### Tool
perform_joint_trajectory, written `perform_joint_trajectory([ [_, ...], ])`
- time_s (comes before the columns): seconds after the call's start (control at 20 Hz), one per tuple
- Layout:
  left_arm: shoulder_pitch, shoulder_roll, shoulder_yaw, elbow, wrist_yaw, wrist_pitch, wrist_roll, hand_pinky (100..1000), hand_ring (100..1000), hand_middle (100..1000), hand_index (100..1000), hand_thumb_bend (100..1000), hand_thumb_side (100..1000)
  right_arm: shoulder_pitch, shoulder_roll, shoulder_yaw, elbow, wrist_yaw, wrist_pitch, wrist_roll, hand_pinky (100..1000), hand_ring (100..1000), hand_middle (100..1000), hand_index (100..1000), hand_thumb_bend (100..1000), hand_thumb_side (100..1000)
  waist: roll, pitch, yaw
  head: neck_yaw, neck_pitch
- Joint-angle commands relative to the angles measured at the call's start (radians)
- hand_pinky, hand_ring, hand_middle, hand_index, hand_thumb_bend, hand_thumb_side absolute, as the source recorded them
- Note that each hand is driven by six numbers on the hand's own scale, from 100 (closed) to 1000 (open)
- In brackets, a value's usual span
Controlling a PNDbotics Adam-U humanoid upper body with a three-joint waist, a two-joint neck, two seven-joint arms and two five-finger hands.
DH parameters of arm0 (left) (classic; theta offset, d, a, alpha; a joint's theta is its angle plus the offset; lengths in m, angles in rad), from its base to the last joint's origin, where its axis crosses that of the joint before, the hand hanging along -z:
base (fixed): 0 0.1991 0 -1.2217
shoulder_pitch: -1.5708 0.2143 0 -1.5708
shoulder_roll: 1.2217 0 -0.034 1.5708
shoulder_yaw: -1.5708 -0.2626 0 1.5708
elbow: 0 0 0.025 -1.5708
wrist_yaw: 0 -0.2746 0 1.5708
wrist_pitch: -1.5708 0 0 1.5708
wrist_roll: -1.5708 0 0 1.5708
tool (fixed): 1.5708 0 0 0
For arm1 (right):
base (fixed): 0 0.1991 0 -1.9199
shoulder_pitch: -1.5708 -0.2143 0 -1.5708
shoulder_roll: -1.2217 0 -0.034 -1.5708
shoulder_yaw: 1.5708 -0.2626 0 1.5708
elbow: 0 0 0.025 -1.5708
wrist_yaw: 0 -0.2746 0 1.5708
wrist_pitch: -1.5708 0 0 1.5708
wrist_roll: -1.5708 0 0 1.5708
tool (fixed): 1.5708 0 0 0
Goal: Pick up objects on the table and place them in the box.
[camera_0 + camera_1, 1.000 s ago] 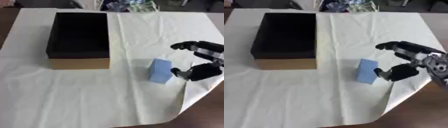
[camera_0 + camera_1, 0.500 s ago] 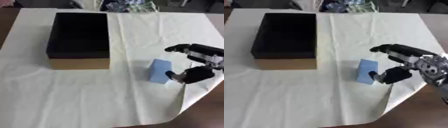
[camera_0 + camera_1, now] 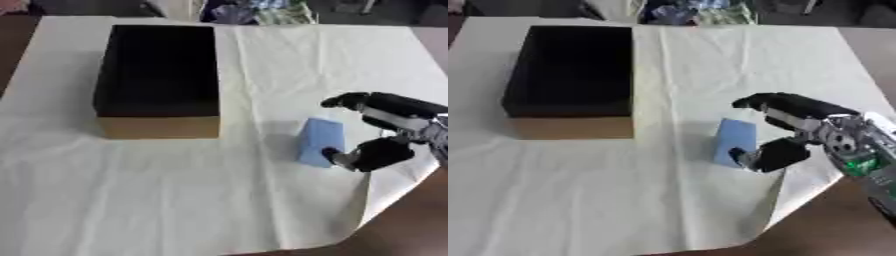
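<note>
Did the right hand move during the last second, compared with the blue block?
Yes. The right hand has come leftward, closer to the blue block; its thumb now reaches the block's near end, while the box keeps its place.

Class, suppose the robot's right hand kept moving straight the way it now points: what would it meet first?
Most likely the small light-blue block. The right hand reaches leftward with fingers and thumb spread on either side of it, the thumb already close to its near end. Depth is unclear, so contact cannot be confirmed.
</note>
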Motion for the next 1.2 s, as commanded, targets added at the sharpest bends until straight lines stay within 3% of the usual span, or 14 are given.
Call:
perform_joint_trajectory([
  [0.05,-0.010,0.012,0.002,-0.019,0.003,0.001,-0.004,937,680,637,824,100,439,-0.017,-0.015,-0.005,-0.015,0.026,0.013,0.020,1000,1000,956,1000,292,419,0.003,-0.012,0.002,-0.006,-0.007],
  [0.65,-0.010,0.001,-0.001,-0.019,0.003,0.004,-0.014,940,682,639,824,100,449,-0.021,-0.015,0.005,-0.015,0.056,0.051,0.052,1000,1000,953,1000,298,424,0.009,0.010,0.019,-0.017,-0.021],
  [1.2,-0.011,-0.004,-0.003,-0.019,0.002,0.003,-0.019,942,683,639,824,100,452,-0.007,-0.007,0.002,-0.015,0.044,0.097,0.057,1000,1000,935,1000,301,358,0.013,0.023,0.024,-0.021,-0.034],
])
